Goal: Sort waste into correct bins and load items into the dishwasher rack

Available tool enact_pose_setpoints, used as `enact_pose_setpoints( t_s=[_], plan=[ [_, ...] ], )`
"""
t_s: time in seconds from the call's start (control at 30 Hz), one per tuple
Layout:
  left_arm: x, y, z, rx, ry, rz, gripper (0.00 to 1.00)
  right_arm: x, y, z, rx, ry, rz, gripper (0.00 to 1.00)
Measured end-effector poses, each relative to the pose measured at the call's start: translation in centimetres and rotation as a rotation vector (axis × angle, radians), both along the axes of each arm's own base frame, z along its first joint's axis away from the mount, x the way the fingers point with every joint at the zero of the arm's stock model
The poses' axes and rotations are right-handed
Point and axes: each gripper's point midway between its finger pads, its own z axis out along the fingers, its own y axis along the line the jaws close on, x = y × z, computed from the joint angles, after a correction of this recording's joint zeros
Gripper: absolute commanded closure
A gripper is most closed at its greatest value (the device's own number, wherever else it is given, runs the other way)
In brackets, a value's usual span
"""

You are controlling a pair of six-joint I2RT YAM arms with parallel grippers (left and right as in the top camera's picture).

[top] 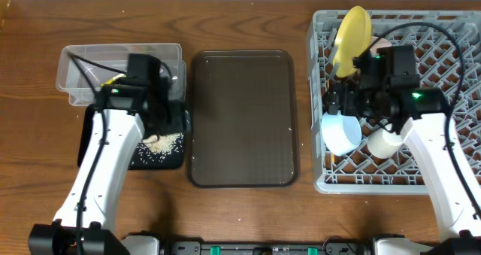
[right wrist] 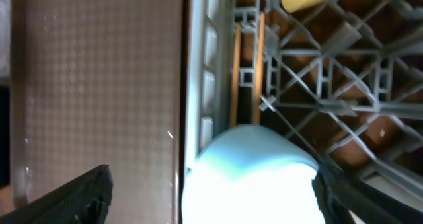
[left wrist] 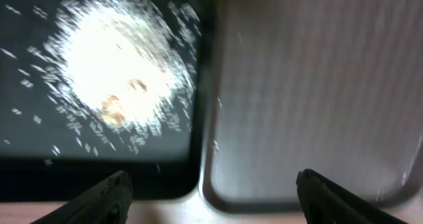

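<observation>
Grey plastic dishwasher rack [top: 361,181], the big pegged crate on the right, already carries most of the load. The round yellow plate [top: 352,37] stands on edge at its far side. The light blue bowl [top: 340,133] and the white bowl [top: 383,144] sit side by side near its front left corner. The pair of wooden chopsticks [right wrist: 262,59] lies along the rack's left wall, seen from the right wrist. I can't pick out the small pale cup with any certainty.

Over on the left, the heap of white rice-like food scraps [top: 163,142] lies in the shallow black rectangular tray [top: 171,162]. A small yellowish-green scrap that I take for the snack wrapper [top: 113,80] shows inside the clear plastic rectangular tub [top: 75,71], half hidden by the arm. The dark brown serving tray [top: 240,119] in the middle holds only a stray grain or two. To my eye the job is close to finished.

The left gripper [left wrist: 213,199] hangs over the seam between the black tray and the serving tray, spread wide with nothing in it. The right gripper [right wrist: 211,184] is spread just as wide above the blue bowl, one finger clearly off it, so it grips nothing
</observation>
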Motion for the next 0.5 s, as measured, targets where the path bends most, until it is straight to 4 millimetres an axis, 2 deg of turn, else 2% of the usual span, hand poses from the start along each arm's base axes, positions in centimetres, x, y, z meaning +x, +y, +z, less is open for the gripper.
enact_pose_setpoints(
  t_s=[0.17, 0.33, 0.43, 0.5],
  plan=[
    [-3.5, -0.4, -0.4, 0.015, 0.133, -0.059, 0.17, -2.6, -1.6, -1.2, 0.010, 0.128, -0.033, 0.01],
    [-5.4, -0.1, -0.5, 0.022, 0.208, -0.072, 0.17, -5.1, -3.1, -2.0, -0.029, 0.238, -0.076, 0.01],
    [-5.5, -0.1, -0.1, 0.022, 0.197, -0.073, 0.16, -6.0, -3.4, -1.2, -0.045, 0.226, -0.081, 0.01],
    [-5.2, -0.2, 0.8, 0.017, 0.137, -0.075, 0.16, -6.3, -3.6, 0.3, -0.051, 0.162, -0.085, 0.01]
  ],
)
